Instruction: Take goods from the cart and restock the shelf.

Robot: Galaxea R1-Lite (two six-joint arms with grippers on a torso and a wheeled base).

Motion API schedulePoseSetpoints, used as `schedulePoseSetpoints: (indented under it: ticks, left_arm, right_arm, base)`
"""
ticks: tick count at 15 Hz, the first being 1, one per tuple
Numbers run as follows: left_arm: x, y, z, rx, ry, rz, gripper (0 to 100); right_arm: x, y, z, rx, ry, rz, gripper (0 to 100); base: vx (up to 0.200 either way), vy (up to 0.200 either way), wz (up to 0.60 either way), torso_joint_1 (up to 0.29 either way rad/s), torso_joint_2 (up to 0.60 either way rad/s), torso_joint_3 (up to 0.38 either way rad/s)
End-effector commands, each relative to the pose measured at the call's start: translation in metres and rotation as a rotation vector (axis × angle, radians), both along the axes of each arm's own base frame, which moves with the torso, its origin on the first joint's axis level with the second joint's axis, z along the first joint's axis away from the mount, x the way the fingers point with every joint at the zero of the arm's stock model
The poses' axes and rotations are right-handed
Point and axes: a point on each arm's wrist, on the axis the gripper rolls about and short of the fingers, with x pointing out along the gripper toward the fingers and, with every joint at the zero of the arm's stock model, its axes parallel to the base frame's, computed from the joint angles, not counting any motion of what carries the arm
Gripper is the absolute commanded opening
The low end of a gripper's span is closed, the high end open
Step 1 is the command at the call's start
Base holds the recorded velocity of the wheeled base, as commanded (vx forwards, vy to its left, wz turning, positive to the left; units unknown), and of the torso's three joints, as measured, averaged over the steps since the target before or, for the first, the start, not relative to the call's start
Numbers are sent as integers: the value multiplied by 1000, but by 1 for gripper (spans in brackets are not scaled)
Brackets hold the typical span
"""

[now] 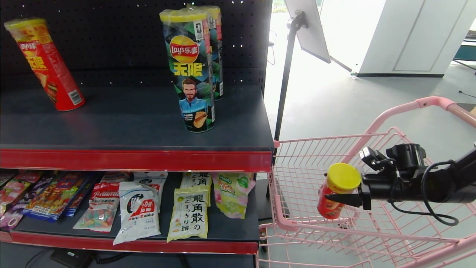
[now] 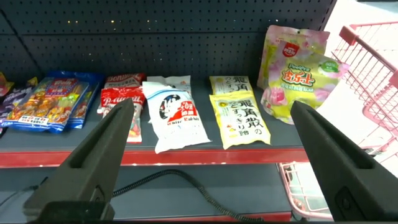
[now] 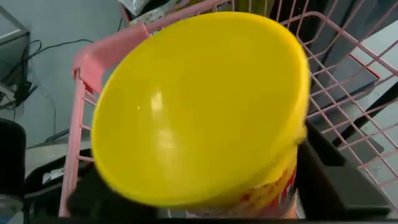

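Holding the can clamped over the cart, right gripper probably next carries it to the shelf; left gripper gapes.

Identify the right arm by its matte black, rounded casing. Above its wrist you will see a short black cylindrical housing, and next to that a small pale grey block. A thin black cable leaves the wrist, loops below the arm and runs back to it. The right tool is black, with a slim finger tapering to a point.

On the left tool, note the two long, dark wedge-shaped fingers. Each has a flat raised ridge along its inner face and narrows towards the tip. One finger carries a small round recess near its base.
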Motion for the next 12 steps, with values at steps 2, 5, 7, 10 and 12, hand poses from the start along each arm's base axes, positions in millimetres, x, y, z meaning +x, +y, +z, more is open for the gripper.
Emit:
schedulePoseSetpoints:
  ticks: [2, 5, 7, 10, 12]
  left_arm:
    - [0, 0, 0, -1, 2, 0, 100]
    - [0, 0, 0, -1, 2, 0, 100]
    - [0, 0, 0, -1, 2, 0, 100]
    - [0, 0, 0, -1, 2, 0, 100]
    - [0, 0, 0, -1, 2, 0, 100]
  right_arm:
    - [-1, 1, 8, -4, -29, 3, 0]
    - [-4, -6, 16, -9, -44, -25, 0]
    - [-7, -14, 47, -11, -118, -62, 0]
    - [-31, -9, 113, 11, -265, -72, 0]
    - [-50, -3, 144, 15, -345, -69, 0]
  base:
    - [0, 0, 0, 0, 0, 0]
    - [0, 0, 0, 0, 0, 0]
    - [0, 0, 0, 0, 0, 0]
    - [0, 0, 0, 0, 0, 0]
    - [0, 0, 0, 0, 0, 0]
